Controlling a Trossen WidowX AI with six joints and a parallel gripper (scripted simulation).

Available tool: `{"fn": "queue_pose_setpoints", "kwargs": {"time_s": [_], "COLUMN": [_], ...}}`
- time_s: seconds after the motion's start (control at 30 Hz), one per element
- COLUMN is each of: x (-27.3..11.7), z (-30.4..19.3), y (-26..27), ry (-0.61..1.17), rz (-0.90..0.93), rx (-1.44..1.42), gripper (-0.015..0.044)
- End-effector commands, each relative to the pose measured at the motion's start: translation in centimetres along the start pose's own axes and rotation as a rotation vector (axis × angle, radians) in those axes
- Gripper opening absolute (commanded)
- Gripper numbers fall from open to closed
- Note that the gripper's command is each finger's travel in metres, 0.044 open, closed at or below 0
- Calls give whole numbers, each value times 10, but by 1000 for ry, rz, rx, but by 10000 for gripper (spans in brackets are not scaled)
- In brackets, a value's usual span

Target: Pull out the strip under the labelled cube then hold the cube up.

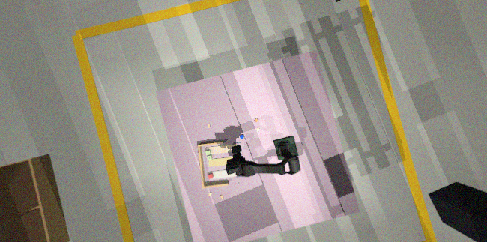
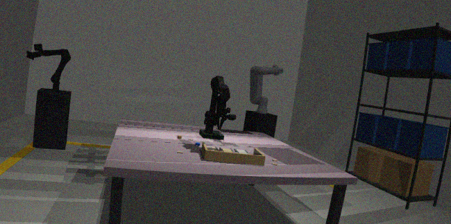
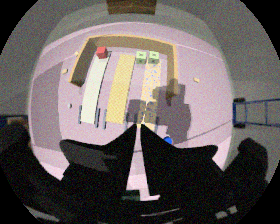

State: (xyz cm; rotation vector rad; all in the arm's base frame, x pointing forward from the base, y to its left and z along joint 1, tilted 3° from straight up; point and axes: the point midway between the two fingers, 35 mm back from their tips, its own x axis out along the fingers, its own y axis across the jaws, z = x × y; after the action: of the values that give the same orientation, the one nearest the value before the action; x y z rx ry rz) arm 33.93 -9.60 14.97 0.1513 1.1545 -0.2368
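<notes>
My gripper [image 3: 138, 126] is shut, with nothing visible between its fingertips. In the wrist view the tips overlap the near end of a speckled pale strip [image 3: 151, 80]; whether they touch it is unclear. Beside it lie a yellow strip [image 3: 120, 89] [image 1: 217, 162] and a white strip [image 3: 93, 95] [image 1: 224, 174]. A green cube [image 3: 154, 57] with a dark mark rests on the speckled strip's far end. Another marked green cube [image 3: 141, 57] stands close beside it, between the speckled and yellow strips; its support is unclear. A red cube [image 3: 102, 52] [image 1: 210, 175] is at the white strip's far end.
A low wooden box [image 3: 131, 41] [image 2: 232, 157] walls the strips on three sides. Short dark rails [image 3: 97, 118] flank the strips' near ends. A blue ball [image 3: 168, 141] [image 1: 241, 136] [image 2: 197, 143] lies right of the gripper in the wrist view. Small tan pieces [image 3: 196, 80] [image 1: 256, 120] lie outside the box.
</notes>
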Motion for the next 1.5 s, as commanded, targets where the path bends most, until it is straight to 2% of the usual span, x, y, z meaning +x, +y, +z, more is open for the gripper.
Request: {"fn": "queue_pose_setpoints", "kwargs": {"time_s": [0.0,0.17,1.47], "x": [25,47,101], "z": [1,-7,-24], "y": [-14,-28,-31], "ry": [171,327,327], "rz": [-6,-7,-7], "rx": [29,61,61], "gripper": [0,0,0]}}
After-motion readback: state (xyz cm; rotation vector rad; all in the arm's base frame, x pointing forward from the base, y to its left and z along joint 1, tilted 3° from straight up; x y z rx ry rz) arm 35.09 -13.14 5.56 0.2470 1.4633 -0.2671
